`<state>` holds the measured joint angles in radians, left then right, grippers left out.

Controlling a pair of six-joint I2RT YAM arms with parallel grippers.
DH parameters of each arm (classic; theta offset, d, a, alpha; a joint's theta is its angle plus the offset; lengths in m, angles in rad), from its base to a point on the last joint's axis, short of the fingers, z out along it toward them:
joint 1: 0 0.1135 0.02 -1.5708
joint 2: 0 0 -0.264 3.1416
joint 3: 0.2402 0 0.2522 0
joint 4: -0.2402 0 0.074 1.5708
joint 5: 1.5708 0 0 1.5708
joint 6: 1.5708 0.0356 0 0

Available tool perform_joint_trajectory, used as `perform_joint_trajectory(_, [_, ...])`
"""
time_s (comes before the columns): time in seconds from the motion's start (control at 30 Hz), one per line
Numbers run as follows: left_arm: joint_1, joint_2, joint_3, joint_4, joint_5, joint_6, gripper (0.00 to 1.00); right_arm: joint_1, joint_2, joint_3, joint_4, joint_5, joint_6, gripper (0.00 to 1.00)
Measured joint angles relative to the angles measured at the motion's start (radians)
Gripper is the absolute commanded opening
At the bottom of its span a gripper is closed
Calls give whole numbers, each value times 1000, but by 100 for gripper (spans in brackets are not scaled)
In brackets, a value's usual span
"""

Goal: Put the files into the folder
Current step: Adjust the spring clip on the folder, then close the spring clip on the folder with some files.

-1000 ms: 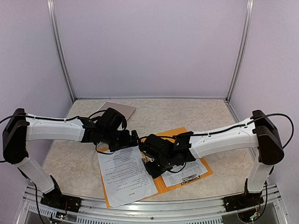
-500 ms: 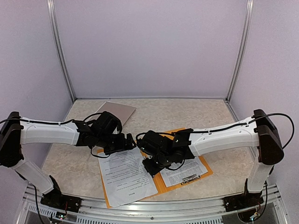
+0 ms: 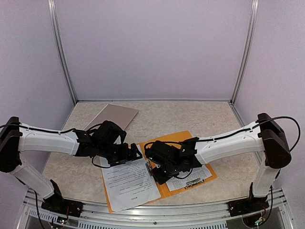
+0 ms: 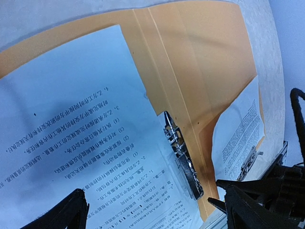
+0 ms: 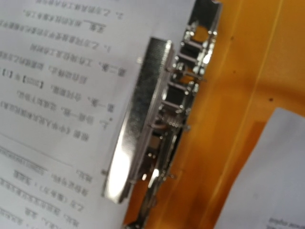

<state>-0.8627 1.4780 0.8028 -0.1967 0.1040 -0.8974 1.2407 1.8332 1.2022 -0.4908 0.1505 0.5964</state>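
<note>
While the flat orange card folder (image 4: 205,71) lies open on the pale marbled table (image 3: 190,114), we find the files in two places on it. A large white printed sheet (image 3: 128,183) covers its left half and overhangs the near edge, and a smaller-looking white printed sheet (image 3: 190,179) rests on its right half. The shiny metal spring clip (image 5: 157,119) sits along the fold, and its flat plate lies over the large sheet's inner edge. We judge that the clip is pinning that sheet to the spine so it cannot slide out. The left gripper (image 3: 133,153) hovers just above the top of the large sheet with its black fingers (image 4: 71,212) spread wide and nothing between them. To us this looks like standing by to steady the paper rather than to lift it. The right gripper (image 3: 159,174) hangs low over the clip, probably to work its lever. Its own camera shows only clip and paper, and the overhead view hides the tips, but it is partly open. A thin tan rectangular board (image 3: 114,116) lies apart at the back left. Compared with a second ago, the left arm has sunk and drawn nearer, bringing its gripper down from beside the right one to over the sheet's top edge. The right gripper has barely shifted, and the sheets and folder lie as they did.
</note>
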Motion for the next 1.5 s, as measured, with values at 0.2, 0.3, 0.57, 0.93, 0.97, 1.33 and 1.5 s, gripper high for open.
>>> perform_joint_trajectory(0.2, [-30, 0, -36, 27, 26, -43, 96, 0, -5, -17, 29, -19, 4, 26])
perform_joint_trajectory(0.3, [-33, 3, -52, 40, 30, -60, 96, 0, -9, -24, 34, -24, 7, 26])
perform_joint_trajectory(0.57, [-38, 53, -62, 77, 44, -82, 96, 0, -32, -42, 43, -31, 11, 27])
perform_joint_trajectory(0.93, [-38, 85, -79, 119, 46, -96, 96, 0, -44, -81, 89, -55, 11, 33])
perform_joint_trajectory(0.97, [-38, 85, -80, 121, 46, -97, 96, 0, -43, -82, 93, -57, 11, 33])
perform_joint_trajectory(1.33, [-38, 85, -89, 145, 47, -102, 96, 0, -3, -82, 122, -68, 6, 33])
perform_joint_trajectory(1.5, [-38, 85, -91, 149, 46, -101, 96, 0, 18, -82, 122, -67, 3, 32])
